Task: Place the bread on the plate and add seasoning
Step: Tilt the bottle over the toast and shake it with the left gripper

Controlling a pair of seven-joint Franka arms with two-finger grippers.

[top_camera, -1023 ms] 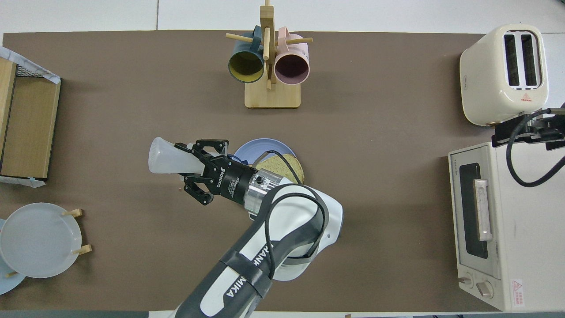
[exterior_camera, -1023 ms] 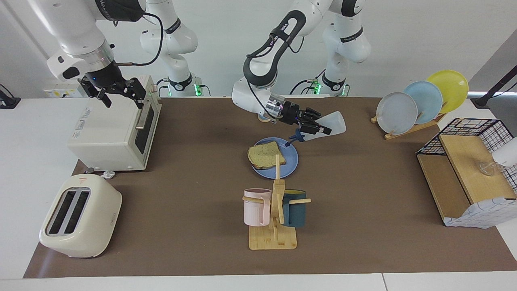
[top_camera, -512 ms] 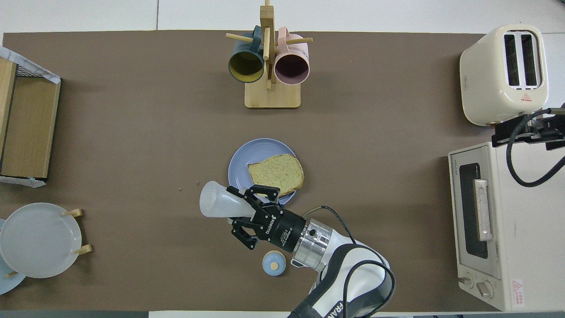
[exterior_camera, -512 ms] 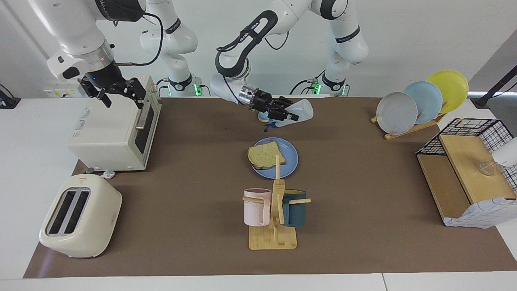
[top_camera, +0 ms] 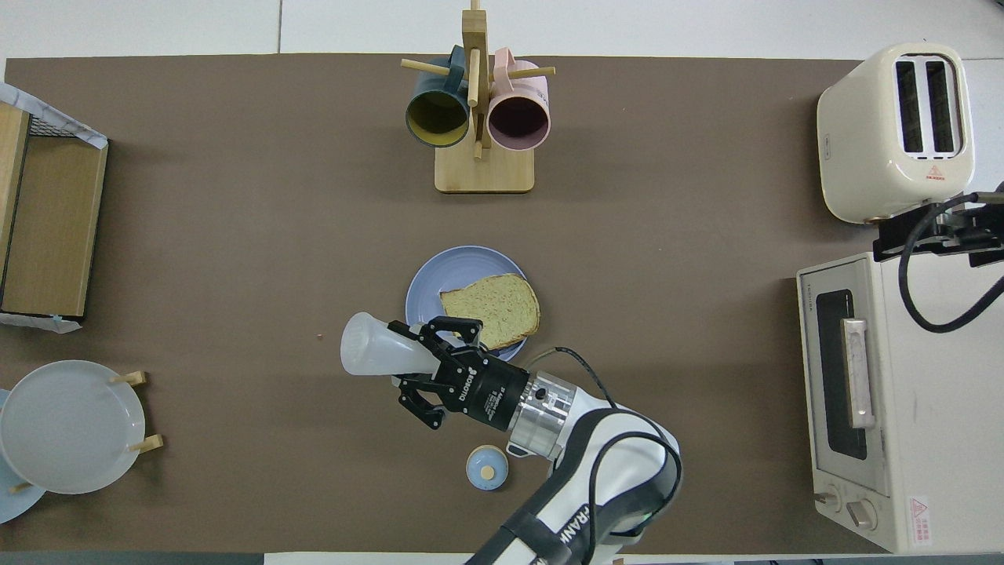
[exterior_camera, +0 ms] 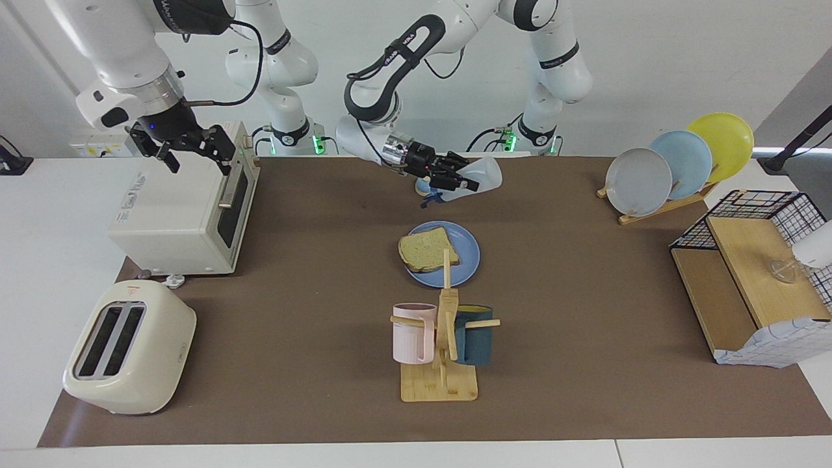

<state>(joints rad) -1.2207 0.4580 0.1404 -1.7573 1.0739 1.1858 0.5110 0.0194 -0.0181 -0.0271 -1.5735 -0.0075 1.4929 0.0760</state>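
The bread [exterior_camera: 428,250] lies flat on the blue plate [exterior_camera: 467,265] at mid-table; both also show in the overhead view, the bread [top_camera: 492,308] on the plate [top_camera: 439,275]. My left gripper [exterior_camera: 465,182] is shut on the seasoning bottle [exterior_camera: 480,175], which is tilted with its navy cap [exterior_camera: 432,198] pointing down. It hangs over the mat just off the plate's robot-side rim, to the plate-rack side of the small bell. In the overhead view the left gripper [top_camera: 420,365] holds the bottle [top_camera: 375,355]. My right gripper [exterior_camera: 188,148] is open and waits over the toaster oven.
A blue-domed bell [top_camera: 486,468] sits nearer the robots than the plate. A toaster oven [exterior_camera: 182,214] and toaster [exterior_camera: 130,348] stand at the right arm's end. A mug rack [exterior_camera: 442,344] stands beside the plate, farther from the robots. A plate rack [exterior_camera: 676,162] and a wire shelf [exterior_camera: 754,273] stand at the left arm's end.
My left gripper carried the tilted bottle from over the plate's edge back toward the robots, then shifted slightly. The right arm has not moved.
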